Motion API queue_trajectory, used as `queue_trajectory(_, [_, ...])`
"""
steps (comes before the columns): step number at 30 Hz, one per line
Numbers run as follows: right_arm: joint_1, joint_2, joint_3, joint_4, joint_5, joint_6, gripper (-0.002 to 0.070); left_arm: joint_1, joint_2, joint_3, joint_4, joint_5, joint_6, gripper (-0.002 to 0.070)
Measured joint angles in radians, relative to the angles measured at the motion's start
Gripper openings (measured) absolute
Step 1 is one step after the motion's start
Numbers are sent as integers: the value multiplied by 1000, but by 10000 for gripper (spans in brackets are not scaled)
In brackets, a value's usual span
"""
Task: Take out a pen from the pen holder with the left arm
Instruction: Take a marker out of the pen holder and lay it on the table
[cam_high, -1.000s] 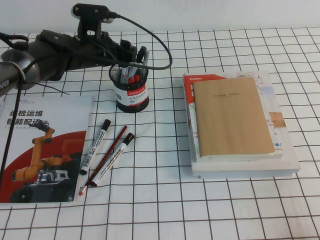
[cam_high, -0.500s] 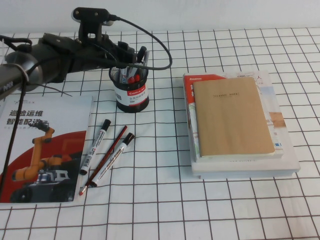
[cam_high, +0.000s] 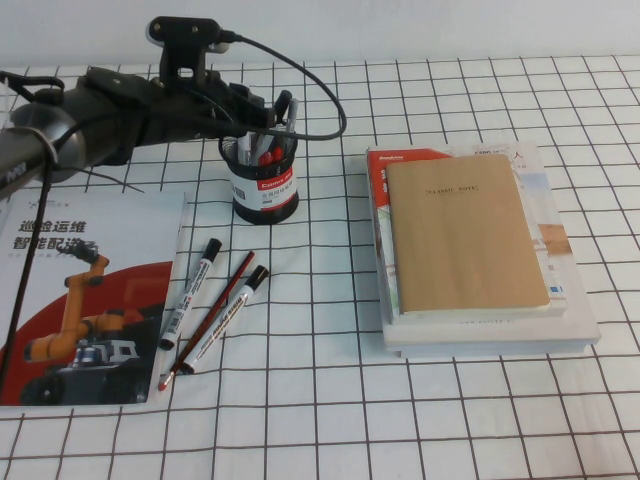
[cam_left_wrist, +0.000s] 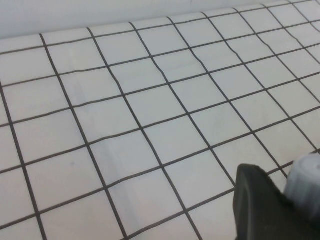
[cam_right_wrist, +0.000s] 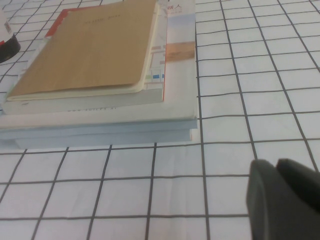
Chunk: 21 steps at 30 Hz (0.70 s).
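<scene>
White gridded counter (cam_high: 450, 420); pen holder (cam_high: 265, 190) at 11 o'clock. Over the last second the left claw (cam_high: 270, 113) has settled onto a pen (cam_left_wrist: 306, 186) at the holder's mouth. I cannot tell whether it grips. Extraction looks imminent. Right claw (cam_right_wrist: 285, 200) sits by the book stack (cam_right_wrist: 100, 75), state unreadable.

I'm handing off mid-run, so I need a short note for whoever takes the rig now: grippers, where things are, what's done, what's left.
Left gripper: at the mouth of the holder, among the standing pens. No pen is lifted out yet.
Right gripper: shut, empty, parked near the books.
Things: the holder stands upright at the back. Three loose pens lie on the table in front of it, next to the brochure.
Done: the reach to the holder.
Left: secure one standing pen and lift it clear of the holder.
</scene>
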Motion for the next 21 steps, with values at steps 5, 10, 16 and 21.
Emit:
queue_trajectory(5, [0,0,0,0,0,0,-15,0,-34,0,0,15,0,87])
queue_trajectory(10, [0,0,0,0,0,0,-15,0,-118,0,2,26,0,87])
queue_trajectory(16, [0,0,0,0,0,0,-15,0,-252,0,33,80,-37,87])
queue_trajectory(21, [0,0,0,0,0,0,-15,0,-382,0,213,188,-215,87])
